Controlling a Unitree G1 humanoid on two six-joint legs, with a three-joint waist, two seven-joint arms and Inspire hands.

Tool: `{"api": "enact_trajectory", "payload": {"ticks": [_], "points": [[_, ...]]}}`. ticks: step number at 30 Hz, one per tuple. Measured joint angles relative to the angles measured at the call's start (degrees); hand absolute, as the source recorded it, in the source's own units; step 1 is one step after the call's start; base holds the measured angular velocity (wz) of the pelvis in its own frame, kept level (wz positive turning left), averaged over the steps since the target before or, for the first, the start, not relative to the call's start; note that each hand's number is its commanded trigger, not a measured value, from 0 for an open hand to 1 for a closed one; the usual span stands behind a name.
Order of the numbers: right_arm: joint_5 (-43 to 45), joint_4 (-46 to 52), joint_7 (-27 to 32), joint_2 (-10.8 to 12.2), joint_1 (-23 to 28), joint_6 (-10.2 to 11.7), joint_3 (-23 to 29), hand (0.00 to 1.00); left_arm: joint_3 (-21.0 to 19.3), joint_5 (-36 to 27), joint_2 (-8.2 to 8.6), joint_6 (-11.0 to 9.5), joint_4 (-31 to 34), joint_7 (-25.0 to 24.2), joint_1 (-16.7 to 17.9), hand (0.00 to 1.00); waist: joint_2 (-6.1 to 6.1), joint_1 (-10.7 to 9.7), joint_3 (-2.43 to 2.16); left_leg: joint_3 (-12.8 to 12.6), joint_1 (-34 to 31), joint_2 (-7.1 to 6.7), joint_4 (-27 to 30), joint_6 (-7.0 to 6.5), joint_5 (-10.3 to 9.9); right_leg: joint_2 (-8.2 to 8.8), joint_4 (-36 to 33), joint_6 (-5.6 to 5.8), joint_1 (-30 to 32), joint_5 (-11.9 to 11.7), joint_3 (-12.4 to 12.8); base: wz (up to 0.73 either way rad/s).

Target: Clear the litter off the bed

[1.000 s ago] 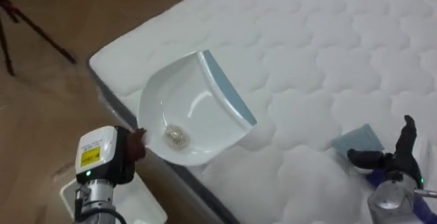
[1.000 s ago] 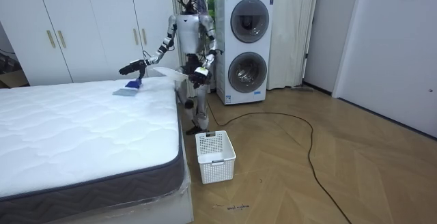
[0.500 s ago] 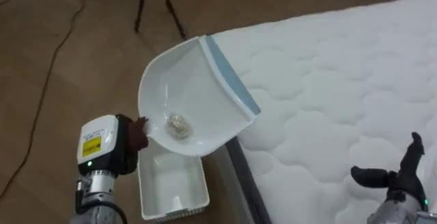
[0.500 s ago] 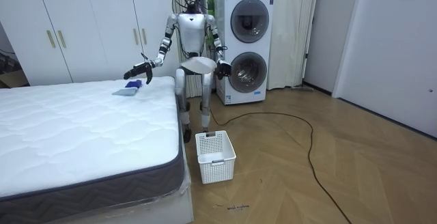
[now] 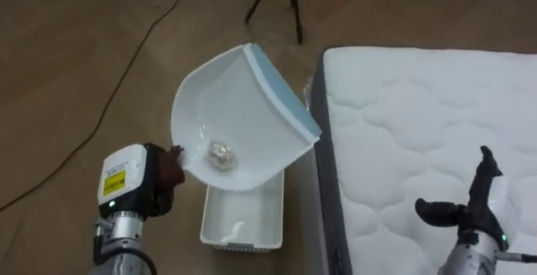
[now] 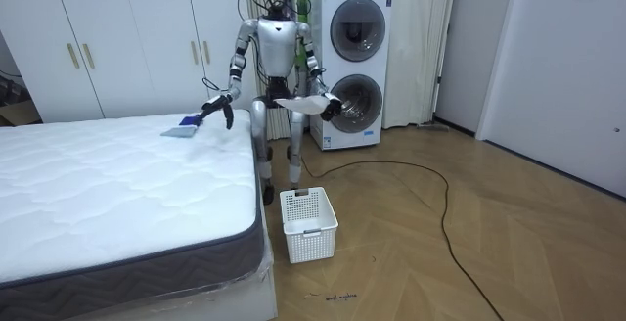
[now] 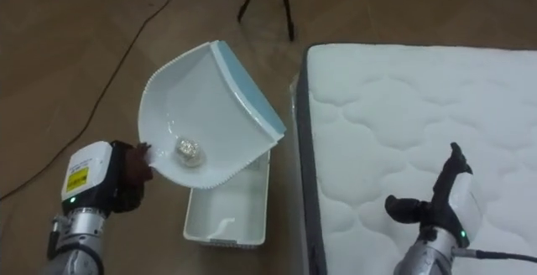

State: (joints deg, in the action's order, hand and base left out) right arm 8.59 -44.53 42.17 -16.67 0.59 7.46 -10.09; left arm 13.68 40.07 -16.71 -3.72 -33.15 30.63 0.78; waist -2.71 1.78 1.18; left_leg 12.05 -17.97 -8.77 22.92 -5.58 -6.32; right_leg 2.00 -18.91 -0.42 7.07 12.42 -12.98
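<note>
Smooth white plastic dustpan (image 5: pixel 243 111), scoop-shaped w/ blue lip, small crumpled wad (image 5: pixel 220 151) in its bowl, held high; slatted white basket (image 5: pixel 243 223) below on wood floor (image 5: pixel 75 74), beside quilted mattress (image 5: pixel 419 116). L hand (image 5: pixel 161 177) clamped on dustpan handle. R hand (image 5: pixel 466 210) over mattress, fingers spread apart.

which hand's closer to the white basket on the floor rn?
Left. The left hand, gripping the dustpan by its handle, is just left of the white basket, pan above it. The right hand is open over the mattress, across the bed edge.

Robot beside bed (image 6: pixel 108 194), seemingly holding dustpan (image 6: pixel 296 103)
</note>
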Motion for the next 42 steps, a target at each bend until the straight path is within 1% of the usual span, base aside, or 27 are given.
{"api": "enact_trajectory", "payload": {"ticks": [1, 4, 8, 9, 11, 13, 15, 17, 18, 19, 20, 22, 23, 24, 25, 26, 27, 28, 29, 31, 32, 33, 34, 36, 37, 40, 42], "points": [[0.11, -0.02, -0.06, -0.02, -0.08, -0.02, -0.03, 0.0, 0.34, -0.04, 0.01, 0.39, -0.14, -0.49, -0.01, 1.0, 0.38, -0.11, 0.22, 0.11, -0.94, 0.02, 0.99, -0.05, -0.57, -0.07, 0.01, -0.14, 0.14, 0.3, -0.8, 0.27], [-0.5, -0.64, -1.36, -0.03, -0.16, -0.02, -0.12, 0.0, 1.43, -0.13, 0.04, 0.91, -1.11, -1.73, -0.95, 1.0, 0.88, -0.61, 0.29, -0.44, -2.88, 0.04, 2.74, -0.28, -1.47, 0.01, -0.92, 0.0, 1.01, 1.23, -2.3, 0.33], [-1.02, -1.4, -1.68, -0.03, -0.66, 0.01, -0.99, 0.0, 2.2, -0.09, 0.06, 0.95, -3.49, -2.4, -1.42, 1.0, 1.39, -0.12, 0.32, -0.59, -3.29, 0.03, 3.77, -0.69, -2.31, 0.1, -1.29, 0.26, 0.99, 1.63, -2.16, 0.07], [-1.01, -1.42, -1.68, -0.05, -0.89, 0.02, -1.04, 0.0, 2.2, -0.08, 0.03, 0.97, -4.68, -2.41, -2.0, 1.0, 1.81, -0.09, 0.51, -0.61, -3.53, 0.03, 4.56, -0.86, -2.74, 0.13, -2.06, 0.42, 1.19, 1.85, -2.17, 0.0], [-1.16, -1.48, -1.66, -0.12, -1.31, 0.02, -1.13, 0.0, 2.19, -0.08, -0.37, 1.04, -6.33, -2.4, -3.32, 1.0, 2.25, -0.08, 0.69, -0.84, -4.13, -0.14, 5.64, -1.07, -3.41, 0.65, -4.3, 0.58, 2.29, 2.62, -2.24, -0.02], [-1.33, -1.88, -1.6, -0.42, -1.55, 0.03, -2.21, 0.0, 2.34, -0.09, -1.45, 1.03, -7.76, -2.38, -5.45, 1.0, 2.35, -0.46, 0.75, -0.81, -4.83, -0.91, 6.4, -1.29, -3.62, 1.8, -8.06, 1.04, 4.33, 3.75, -1.79, 0.06], [-0.71, -3.5, -1.65, -0.35, -1.54, 0.04, -2.84, 0.0, 2.34, -0.1, -2.05, 0.76, -10.0, -2.38, -7.27, 1.0, 2.66, -0.59, 0.74, -0.83, -4.79, -1.07, 7.73, -1.72, -4.09, 1.88, -10.65, 1.02, 4.99, 4.16, -0.47, 0.04], [0.68, -4.96, -1.65, -0.43, -1.7, 0.04, -2.69, 0.0, 2.31, -0.1, -3.08, 0.77, -12.36, -2.4, -9.08, 1.0, 3.22, -1.03, 1.02, 0.27, -4.62, -1.86, 8.81, -1.93, -4.85, 1.84, -15.04, 0.89, 7.45, 4.75, 1.55, 0.09], [0.87, -5.35, -1.62, -0.56, -1.78, 0.08, -2.7, 0.0, 2.42, -0.09, -4.34, 0.77, -12.75, -2.46, -9.72, 1.0, 3.97, -2.09, 1.44, 2.07, -4.65, -2.33, 8.98, -2.34, -5.01, 1.07, -17.11, 0.92, 9.83, 5.67, 4.61, 0.24], [0.87, -5.94, -1.6, -0.68, -1.84, 0.07, -2.7, 0.0, 2.75, -0.02, -5.71, 0.76, -12.76, -2.47, -10.32, 1.0, 4.44, -2.83, 1.53, 3.51, -4.79, -2.92, 8.65, -2.16, -4.57, 0.67, -17.69, 0.94, 13.19, 5.73, 6.04, 0.28], [0.88, -6.29, -1.61, -0.66, -1.88, 0.06, -2.73, 0.0, 3.04, -0.02, -6.53, 0.74, -12.76, -2.51, -10.69, 1.0, 4.6, -3.18, 1.59, 3.92, -4.92, -3.16, 8.79, -1.73, -4.28, 0.71, -17.68, 1.09, 14.74, 5.64, 6.72, 0.32], [0.9, -6.79, -1.61, -0.83, -1.86, 0.06, -2.75, 0.0, 4.6, 0.1, -9.74, 0.61, -13.12, -2.97, -13.38, 1.0, 4.64, -4.69, 1.59, 4.83, -6.07, -4.8, 10.5, -1.53, -4.63, 0.91, -16.3, 1.93, 19.85, 4.21, 10.01, 0.52], [0.91, -6.77, -1.61, -0.96, -1.88, 0.09, -2.74, 0.0, 4.65, 0.18, -10.33, 0.47, -13.1, -3.29, -14.24, 1.0, 4.68, -4.9, 1.53, 4.85, -6.64, -5.19, 11.15, -1.45, -4.95, 0.97, -15.62, 1.65, 20.65, 3.67, 10.61, 0.47], [1.01, -6.74, -1.64, -1.42, -2.13, 0.24, -2.75, 0.0, 4.72, 0.27, -11.34, 0.22, -13.08, -3.61, -16.0, 1.0, 5.13, -5.14, 1.44, 4.33, -8.34, -5.63, 12.65, -1.15, -5.73, 1.18, -15.17, 1.83, 22.18, 1.99, 11.24, 0.46], [1.01, -6.79, -1.69, -2.01, -2.47, 0.21, -2.74, 0.0, 4.74, 0.45, -12.02, -0.12, -13.11, -3.96, -17.63, 1.0, 6.13, -5.66, 1.35, 0.3, -10.04, -4.24, 12.81, -1.12, -5.87, 2.04, -15.39, 1.67, 22.95, 0.7, 10.37, 0.53], [1.01, -6.76, -1.75, -2.14, -2.7, 0.2, -2.75, 0.0, 4.84, 0.56, -12.58, -0.3, -13.15, -4.07, -18.35, 1.0, 6.5, -6.22, 1.49, -4.03, -10.81, -2.45, 12.65, -1.34, -6.01, 2.82, -15.68, 1.68, 23.12, -0.34, 9.3, 0.75], [1.03, -6.73, -2.24, -2.34, -2.65, 0.08, -2.73, 0.0, 5.7, 0.89, -13.42, -0.44, -13.5, -4.4, -19.68, 1.0, 7.34, -7.12, 1.38, -11.33, -11.69, 0.83, 12.78, -2.21, -6.94, 3.69, -17.17, 1.19, 23.73, -0.73, 7.9, 0.65], [1.16, -6.72, -3.35, -2.36, -2.69, 0.03, -2.86, 0.0, 6.94, 1.9, -14.3, -0.14, -13.57, -4.91, -20.49, 1.0, 7.64, -7.47, 1.32, -13.77, -11.77, 1.7, 12.4, -2.48, -7.27, 4.08, -18.1, 1.34, 24.25, -0.06, 7.6, 0.49], [1.37, -6.77, -3.97, -2.4, -2.87, -0.01, -3.03, 0.0, 7.47, 2.55, -14.73, 0.08, -13.59, -5.23, -20.7, 1.0, 7.87, -7.43, 1.35, -13.73, -11.86, 1.74, 12.36, -2.47, -7.38, 4.01, -18.13, 1.26, 24.37, 0.08, 7.52, 0.15], [3.34, -6.71, -6.08, -2.47, -4.1, -0.24, -4.43, 0.0, 9.92, 5.07, -17.22, 1.32, -13.6, -6.79, -21.2, 1.0, 8.62, -7.79, 1.51, -13.67, -12.56, 1.77, 12.34, -2.45, -7.45, 4.12, -18.84, 0.73, 25.29, 0.59, 6.82, 0.07], [3.9, -6.65, -6.28, -2.56, -4.19, -0.5, -4.56, 0.0, 10.52, 5.71, -17.48, 1.73, -13.63, -7.15, -21.5, 1.0, 8.83, -7.93, 1.59, -13.67, -12.7, 1.78, 12.32, -2.42, -7.48, 4.2, -18.91, 0.65, 25.36, 0.77, 6.57, 0.18], [4.5, -6.58, -6.65, -3.01, -4.12, -1.06, -4.57, 0.0, 12.07, 5.76, -17.71, 2.39, -13.79, -7.76, -22.42, 1.0, 9.47, -8.18, 1.62, -13.82, -12.95, 1.86, 12.21, -2.38, -7.5, 4.66, -19.06, 0.55, 25.42, 1.12, 6.05, 0.26], [4.87, -6.21, -6.71, -3.58, -3.93, -1.26, -4.52, 0.0, 13.2, 5.87, -17.91, 2.62, -13.79, -8.42, -23.14, 1.0, 10.1, -8.62, 1.75, -14.92, -13.16, 2.18, 12.01, -2.4, -7.55, 4.95, -19.63, 0.56, 25.59, 1.5, 5.7, 0.3], [5.65, -5.82, -6.67, -3.92, -4.02, -1.14, -4.07, 0.0, 13.57, 8.81, -18.75, 2.79, -13.7, -9.41, -24.11, 1.0, 11.05, -9.8, 1.97, -15.67, -13.71, 2.23, 11.66, -2.51, -7.6, 5.37, -20.16, 0.67, 26.33, 2.02, 5.65, 0.22], [6.04, -5.58, -6.65, -3.93, -4.01, -1.08, -4.06, 0.0, 13.87, 10.64, -19.65, 3.25, -13.65, -10.12, -24.62, 1.0, 11.09, -10.24, 1.97, -16.7, -13.86, 2.21, 11.23, -2.53, -7.59, 5.95, -21.03, 0.58, 27.2, 2.33, 5.73, 0.07], [7.83, -3.88, -6.72, -4.25, -3.75, -0.99, -4.34, 0.0, 15.87, 12.68, -22.11, 5.52, -13.09, -11.41, -25.09, 1.0, 11.8, -11.7, 1.96, -17.28, -14.32, 2.08, 11.04, -2.59, -7.64, 5.89, -21.9, 0.59, 28.42, 2.69, 6.86, -0.07], [8.25, -2.86, -6.7, -4.52, -3.85, -1.1, -4.42, 0.0, 15.96, 13.73, -22.41, 6.46, -12.81, -12.27, -25.13, 1.0, 12.69, -12.62, 1.97, -17.66, -14.42, 2.07, 10.69, -2.6, -7.64, 5.81, -22.06, 0.59, 28.94, 2.69, 7.47, -0.1]]}}
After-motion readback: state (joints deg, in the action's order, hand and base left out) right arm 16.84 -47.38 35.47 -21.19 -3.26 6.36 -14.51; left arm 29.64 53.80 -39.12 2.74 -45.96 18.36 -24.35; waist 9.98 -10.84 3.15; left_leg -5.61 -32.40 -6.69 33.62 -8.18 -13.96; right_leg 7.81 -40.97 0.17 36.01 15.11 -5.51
